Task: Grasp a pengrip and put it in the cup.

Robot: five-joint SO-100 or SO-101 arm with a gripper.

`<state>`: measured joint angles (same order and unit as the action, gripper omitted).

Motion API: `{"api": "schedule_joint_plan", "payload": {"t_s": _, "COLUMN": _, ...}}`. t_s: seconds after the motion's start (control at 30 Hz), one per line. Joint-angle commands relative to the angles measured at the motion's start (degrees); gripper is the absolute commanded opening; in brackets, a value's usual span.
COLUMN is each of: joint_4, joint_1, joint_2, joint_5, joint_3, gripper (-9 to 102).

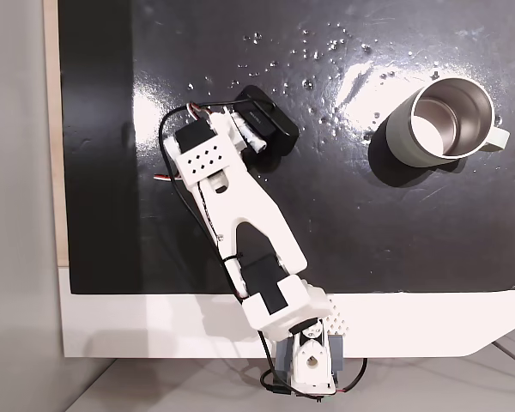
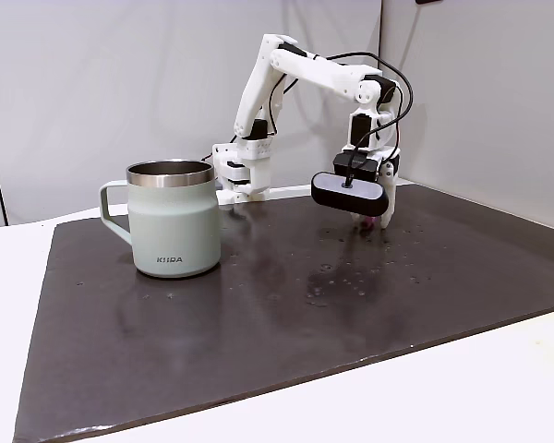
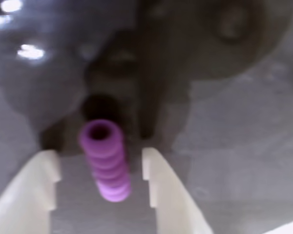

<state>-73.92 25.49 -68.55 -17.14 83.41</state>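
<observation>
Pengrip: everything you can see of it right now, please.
In the wrist view the pengrip is a light-purple, rubbery-looking ribbed cylinder with a hollow end facing toward the camera. It lies on the dark mat, between the two cream fingers of the gripper, with a gap visible on each side, so nothing is pinching it. It is slightly blurred. A pinkish speck under the gripper in a fixed view is probably it.

Your arm point(image 1: 240, 206) is white printed plastic with black servo blocks, a perforated wrist plate, thin black and red cables along it, and cream fingers point(image 3: 34, 190) on the gripper point(image 3: 98, 170).
</observation>
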Motion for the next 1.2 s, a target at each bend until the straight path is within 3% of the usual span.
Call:
{"api": "schedule_joint_plan", "payload": {"t_s": 0.0, "joint_4": 2.8, "joint_1": -1.6, "joint_2": 0.3, "joint_5": -2.5, "joint_3": -0.4, "gripper": 10}}
{"api": "schedule_joint_plan", "payload": {"t_s": 0.1, "joint_4": 4.0, "joint_1": -2.0, "joint_2": 0.3, "joint_5": -3.5, "joint_3": 0.4, "gripper": 1}}
{"api": "schedule_joint_plan", "payload": {"t_s": 0.37, "joint_4": 2.6, "joint_1": -2.2, "joint_2": -2.5, "joint_5": -3.5, "joint_3": 0.7, "gripper": 0}}
{"api": "schedule_joint_plan", "payload": {"t_s": 0.7, "joint_4": -18.5, "joint_1": -10.4, "joint_2": -13.6, "joint_5": -1.4, "joint_3": -16.9, "gripper": 0}}
{"api": "schedule_joint_plan", "payload": {"t_s": 1.17, "joint_4": -28.6, "joint_1": -32.9, "joint_2": -28.4, "joint_5": -23.1, "joint_3": -22.5, "gripper": 0}}
